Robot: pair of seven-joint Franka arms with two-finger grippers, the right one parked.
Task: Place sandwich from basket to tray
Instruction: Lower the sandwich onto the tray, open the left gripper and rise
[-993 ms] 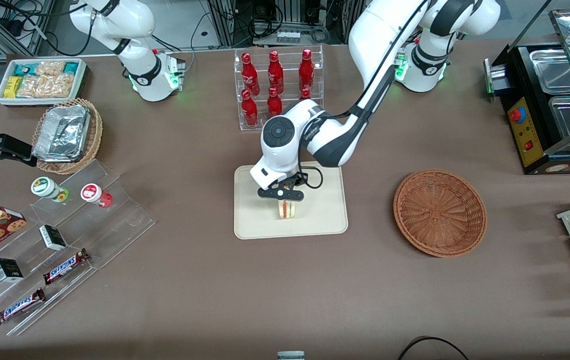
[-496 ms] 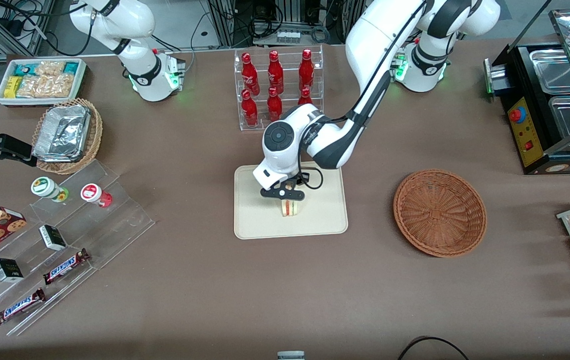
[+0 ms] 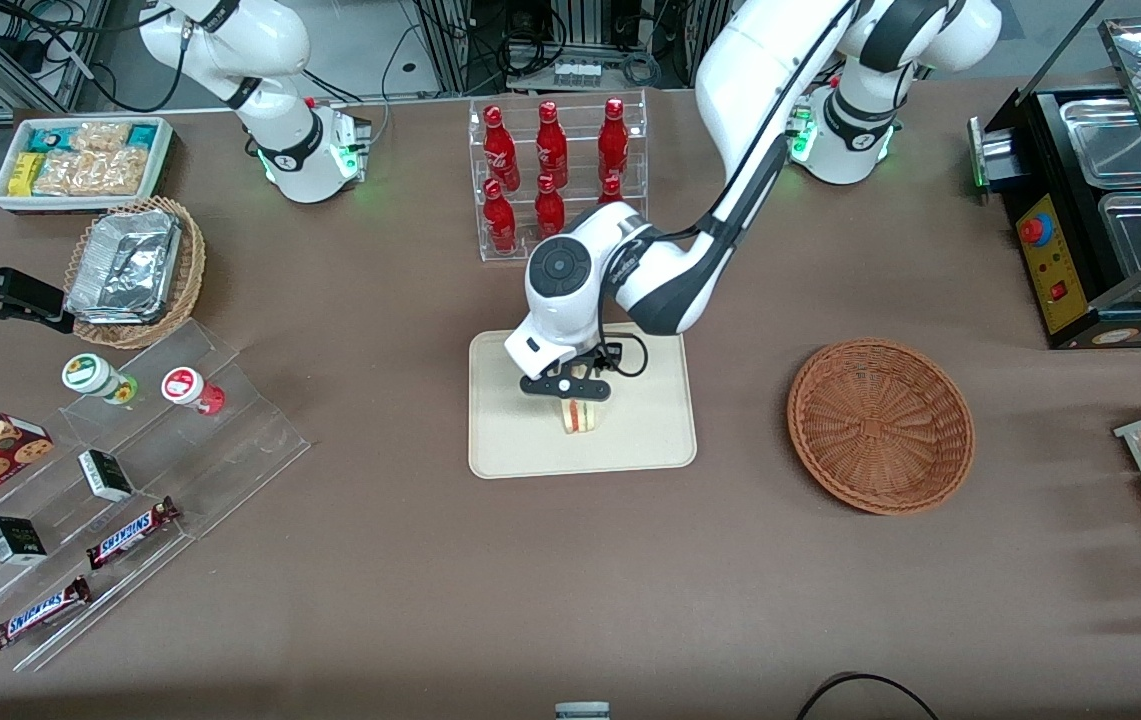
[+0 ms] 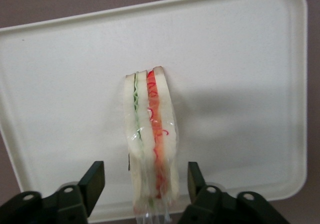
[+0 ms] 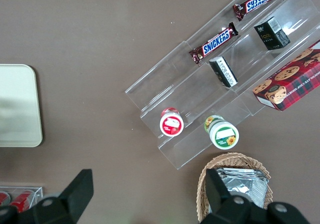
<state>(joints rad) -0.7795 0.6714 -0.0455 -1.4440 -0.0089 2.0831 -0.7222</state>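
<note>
Now upright on tray (image 4: 240, 58), sandwich (image 4: 150, 134) (edge-on) — pincer (image 4: 142, 184) parted, straddling it, gripping nothing.

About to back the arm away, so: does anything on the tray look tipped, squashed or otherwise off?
One oddity: the sandwich stands on edge on the tray, not lying flat. The end effector is open, one finger each side, not touching it. Nothing looks squashed or spilled.

sandwich (image 4: 150, 144) base cut off; end effector (image 4: 142, 184) seemingly parted
</note>
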